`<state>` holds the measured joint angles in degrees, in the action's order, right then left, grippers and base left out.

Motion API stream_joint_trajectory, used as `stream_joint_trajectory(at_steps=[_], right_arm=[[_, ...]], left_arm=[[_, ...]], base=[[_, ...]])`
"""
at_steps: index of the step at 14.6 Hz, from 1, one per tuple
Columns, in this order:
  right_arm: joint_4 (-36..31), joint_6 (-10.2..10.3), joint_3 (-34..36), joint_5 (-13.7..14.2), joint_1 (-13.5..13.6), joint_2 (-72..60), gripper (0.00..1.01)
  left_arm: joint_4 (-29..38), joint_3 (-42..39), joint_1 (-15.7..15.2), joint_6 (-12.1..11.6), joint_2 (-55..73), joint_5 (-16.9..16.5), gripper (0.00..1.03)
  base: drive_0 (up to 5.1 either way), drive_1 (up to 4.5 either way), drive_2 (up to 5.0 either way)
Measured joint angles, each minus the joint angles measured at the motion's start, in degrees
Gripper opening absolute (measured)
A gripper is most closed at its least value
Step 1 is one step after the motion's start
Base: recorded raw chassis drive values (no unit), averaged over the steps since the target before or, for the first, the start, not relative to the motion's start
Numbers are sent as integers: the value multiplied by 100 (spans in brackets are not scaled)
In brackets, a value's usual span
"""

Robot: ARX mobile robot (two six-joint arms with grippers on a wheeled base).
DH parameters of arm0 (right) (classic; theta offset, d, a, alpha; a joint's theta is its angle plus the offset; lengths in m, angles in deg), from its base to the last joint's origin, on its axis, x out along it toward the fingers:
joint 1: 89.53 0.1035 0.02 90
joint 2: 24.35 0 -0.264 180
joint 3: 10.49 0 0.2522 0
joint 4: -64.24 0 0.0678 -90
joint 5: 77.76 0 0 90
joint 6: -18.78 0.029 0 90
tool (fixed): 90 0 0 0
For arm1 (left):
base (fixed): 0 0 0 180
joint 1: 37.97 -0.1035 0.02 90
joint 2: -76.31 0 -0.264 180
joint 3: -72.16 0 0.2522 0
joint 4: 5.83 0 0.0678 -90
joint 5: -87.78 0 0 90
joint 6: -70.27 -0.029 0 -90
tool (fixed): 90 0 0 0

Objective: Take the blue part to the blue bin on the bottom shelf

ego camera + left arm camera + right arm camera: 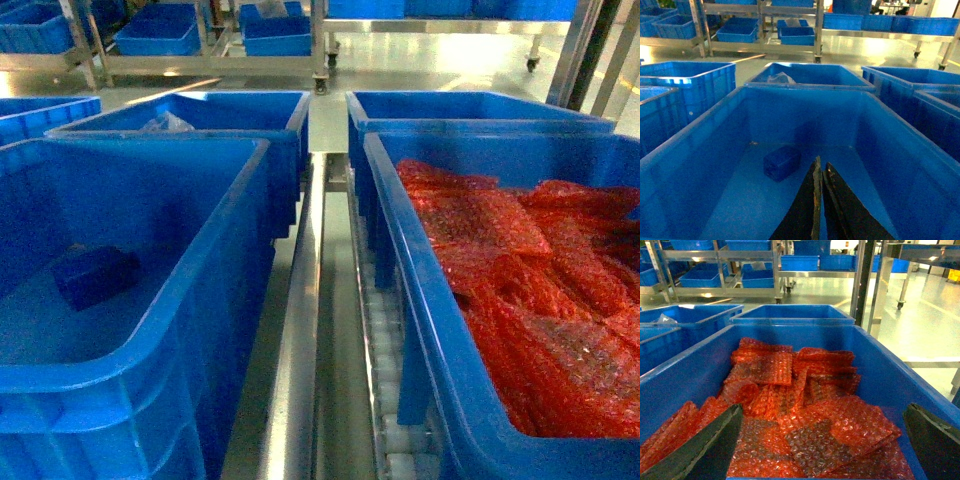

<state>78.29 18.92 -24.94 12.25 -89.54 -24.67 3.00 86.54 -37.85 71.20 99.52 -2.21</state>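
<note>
The blue part lies on the floor of the blue bin, low in the left half of the head view; judging by that, the placing looks done or nearly so. It sits alone on the bin floor, apart from the walls, turned at a slant to them. In the left wrist view the same part shows just left of centre, with the left gripper hanging above the bin's inside, just to its right and not touching it. Its jaws are pressed together with nothing between them, which fits an arm that has no load. The part is a small, dark-blue boxy block, darker than the bright plastic around it, with blunt corners and plain faces; finer marks are too blurred to tell. The bin stands on the bottom shelf, whose shiny rail and strip of white rollers run down the middle of the head view. The right gripper hovers over the neighbouring crate full of red bubble-wrap bags, jaws spread wide at the lower corners of its view, holding nothing.
</note>
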Motion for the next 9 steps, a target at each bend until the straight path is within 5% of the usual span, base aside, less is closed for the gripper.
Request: stream_joint_trajectory(at_steps=[9], right_arm=[[0,0,0,0,0,0,98]], left_arm=[[-1250,0,0,0,-1322,0,2]], base=[[0,0,0]])
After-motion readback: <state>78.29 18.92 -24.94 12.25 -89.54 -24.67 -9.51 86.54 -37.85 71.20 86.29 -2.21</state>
